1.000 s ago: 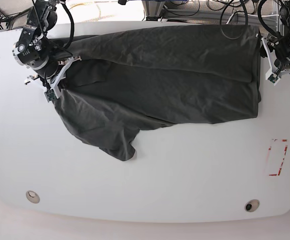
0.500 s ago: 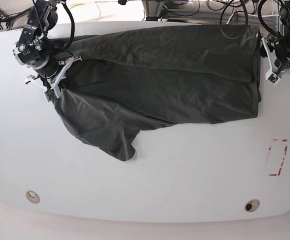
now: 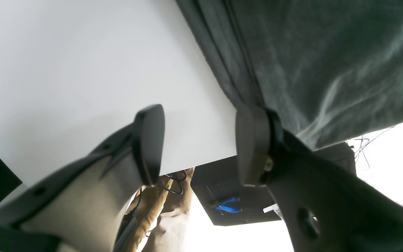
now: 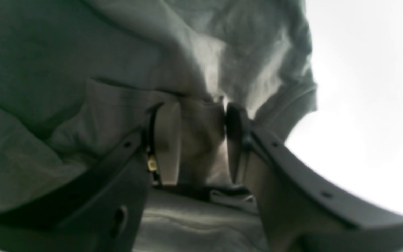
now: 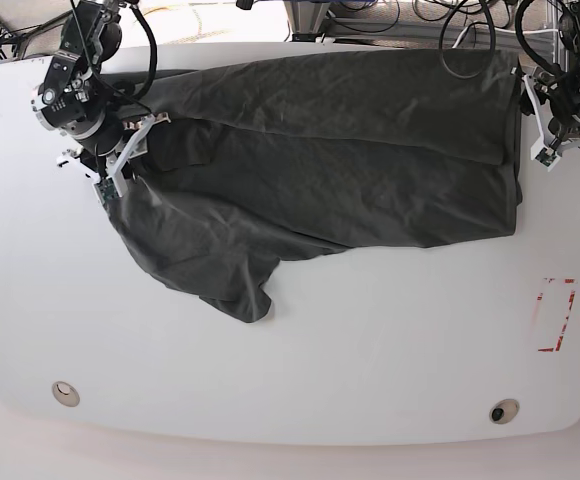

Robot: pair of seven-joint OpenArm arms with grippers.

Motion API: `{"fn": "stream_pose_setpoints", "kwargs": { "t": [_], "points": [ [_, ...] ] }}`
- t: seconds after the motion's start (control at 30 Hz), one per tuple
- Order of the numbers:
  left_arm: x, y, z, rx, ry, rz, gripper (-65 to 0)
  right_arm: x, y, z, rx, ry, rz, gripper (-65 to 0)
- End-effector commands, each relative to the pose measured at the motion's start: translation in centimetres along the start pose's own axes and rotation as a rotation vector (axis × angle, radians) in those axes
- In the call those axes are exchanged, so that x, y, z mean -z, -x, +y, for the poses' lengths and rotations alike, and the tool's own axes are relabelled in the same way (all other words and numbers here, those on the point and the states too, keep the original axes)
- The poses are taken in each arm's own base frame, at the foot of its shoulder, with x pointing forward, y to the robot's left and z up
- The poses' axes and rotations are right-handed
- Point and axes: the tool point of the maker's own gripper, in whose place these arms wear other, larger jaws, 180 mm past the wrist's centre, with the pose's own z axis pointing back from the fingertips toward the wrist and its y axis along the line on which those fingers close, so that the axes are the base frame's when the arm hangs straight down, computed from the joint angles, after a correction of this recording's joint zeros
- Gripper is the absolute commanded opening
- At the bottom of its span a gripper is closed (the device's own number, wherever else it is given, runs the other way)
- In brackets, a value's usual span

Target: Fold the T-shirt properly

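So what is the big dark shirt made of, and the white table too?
The T-shirt looks like soft knitted cloth, maybe cotton: matte charcoal grey, full of wrinkles, and it droops into folds. The table looks like a hard, smooth white board, painted or plastic-coated; it is flat with a soft shine.

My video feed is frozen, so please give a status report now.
Left gripper open beside the T-shirt edge. Right gripper parted around a fabric fold. Nothing in the way.
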Motion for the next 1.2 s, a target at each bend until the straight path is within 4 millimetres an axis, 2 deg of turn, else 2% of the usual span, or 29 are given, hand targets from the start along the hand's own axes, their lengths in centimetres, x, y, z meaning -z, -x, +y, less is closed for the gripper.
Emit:
{"fn": "stream_pose_setpoints", "kwargs": {
  "t": [0.0,0.13,0.2,0.5,0.73,0.93,1.17],
  "points": [
    [-0.5,-0.4,0.8,0.014,-0.024,-0.014,-34.4,-0.1,-0.9,-0.3,0.0,0.004,-0.035,-48.5],
    [-0.5,-0.4,0.8,0.014,-0.024,-0.014,-34.4,0.0,-1.1,-0.3,0.0,0.002,-0.05,-56.8],
    [-0.5,-0.4,0.8,0.014,-0.024,-0.014,-34.4,0.0,-1.2,-0.3,-0.002,0.003,-0.054,-64.7],
    [-0.5,-0.4,0.8,0.014,-0.024,-0.014,-34.4,-0.2,-1.2,-0.4,-0.001,0.009,-0.055,-65.0],
    [-0.5,-0.4,0.8,0.014,-0.024,-0.014,-34.4,-1.4,-2.5,-1.1,-0.021,0.047,-0.094,-65.0],
    [-0.5,-0.4,0.8,0.014,-0.024,-0.014,-34.4,-1.4,-3.0,-1.3,-0.027,0.051,-0.102,-65.0],
    [-0.6,-0.4,0.8,0.015,-0.025,-0.013,-34.4,-1.3,-4.8,-1.8,-0.031,0.061,-0.143,-65.0]
  ]
}}
